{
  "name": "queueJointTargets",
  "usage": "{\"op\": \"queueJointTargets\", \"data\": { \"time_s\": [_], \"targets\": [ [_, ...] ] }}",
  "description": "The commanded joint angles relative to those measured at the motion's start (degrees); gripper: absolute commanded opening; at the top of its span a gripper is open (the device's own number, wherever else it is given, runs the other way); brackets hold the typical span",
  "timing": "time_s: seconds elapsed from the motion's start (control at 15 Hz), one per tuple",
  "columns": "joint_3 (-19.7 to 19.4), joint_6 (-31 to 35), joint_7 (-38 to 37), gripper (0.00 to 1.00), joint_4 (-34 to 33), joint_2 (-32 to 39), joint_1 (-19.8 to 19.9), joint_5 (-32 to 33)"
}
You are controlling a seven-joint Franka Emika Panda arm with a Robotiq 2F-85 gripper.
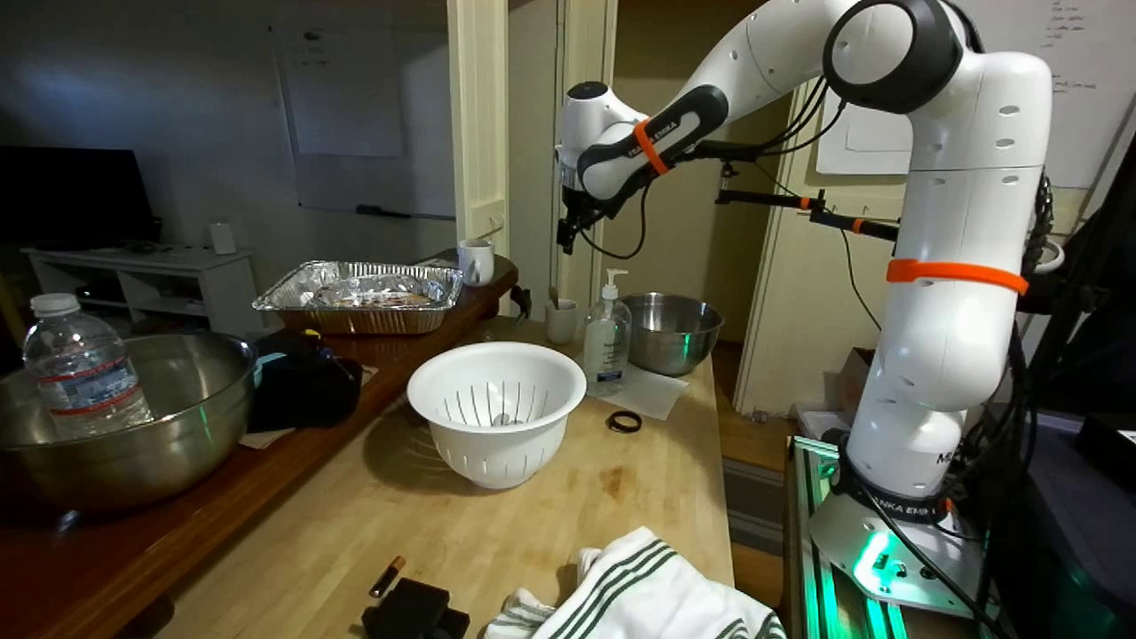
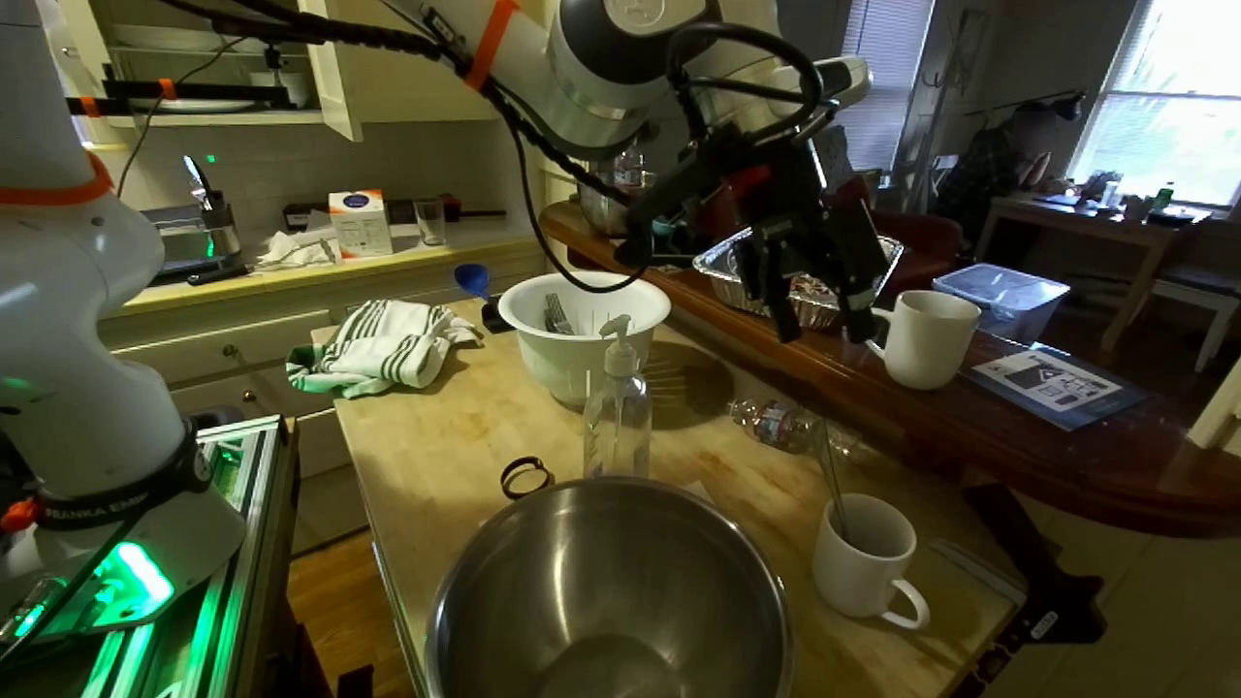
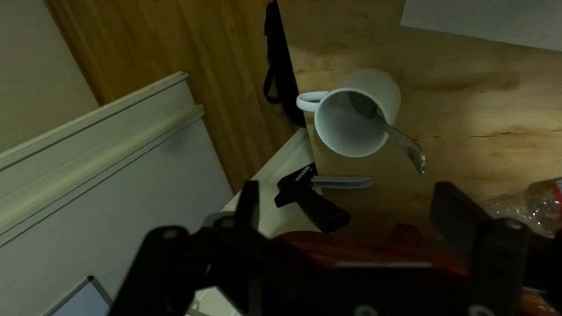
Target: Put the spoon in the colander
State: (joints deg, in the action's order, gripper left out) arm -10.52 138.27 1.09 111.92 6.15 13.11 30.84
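The spoon [image 3: 406,145] stands in a white mug [image 3: 358,114] on the counter, its metal handle leaning out over the rim. In an exterior view the spoon handle [image 2: 832,475] sticks up from the mug [image 2: 858,567]. The white slotted colander [image 1: 497,457] stands upright mid-counter; it also shows in an exterior view [image 2: 553,364], with metal utensils [image 2: 556,315] inside. My gripper [image 2: 822,330] is open and empty, in the air above the counter's mug end. In the wrist view the fingers [image 3: 347,197] are wide apart, with the mug and spoon beyond them.
A large metal bowl [image 2: 611,591], a pump bottle [image 1: 607,342] and a black ring [image 1: 624,422] share the counter. A plastic bottle [image 2: 776,424] lies near the raised wooden ledge [image 2: 1115,485]. The ledge holds another mug [image 2: 926,339] and a foil tray [image 1: 364,321]. A black-handled tool [image 3: 311,197] lies at the corner.
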Motion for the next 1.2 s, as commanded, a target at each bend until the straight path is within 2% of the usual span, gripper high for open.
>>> {"op": "queueJointTargets", "data": {
  "time_s": [0.0,0.27,0.47,1.13],
  "targets": [
    [-0.74,-0.54,1.21,1.0,-1.02,1.68,-0.84,-0.91],
    [0.38,2.97,7.93,1.0,-1.97,6.7,-0.48,-7.88],
    [0.47,1.68,10.29,1.0,-4.18,10.05,-0.27,-11.09],
    [0.49,1.11,13.59,1.0,-11.87,18.9,0.12,-12.78]
  ]
}}
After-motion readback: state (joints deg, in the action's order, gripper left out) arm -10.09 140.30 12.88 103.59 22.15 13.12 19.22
